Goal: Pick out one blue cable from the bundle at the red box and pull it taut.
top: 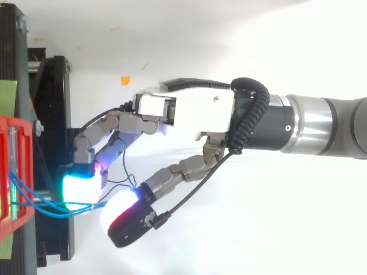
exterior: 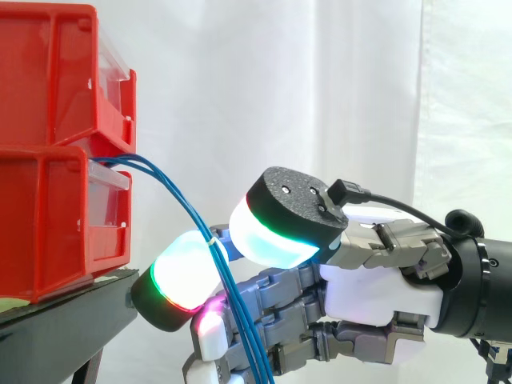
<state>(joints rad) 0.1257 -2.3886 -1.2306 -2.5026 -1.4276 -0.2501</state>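
Fingers (exterior: 186, 274) around blue cables (exterior: 173, 186).

The robot hand (exterior: 384, 298) reaches in level from the right edge.

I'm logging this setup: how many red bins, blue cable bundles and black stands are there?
Red bins: 2
Blue cable bundle: 1
Black stand: 1
Total: 4

Nothing legible is showing on the red bins (exterior: 56, 152) or the robot hand (top: 189, 112) (any print is appearing too small to make out).
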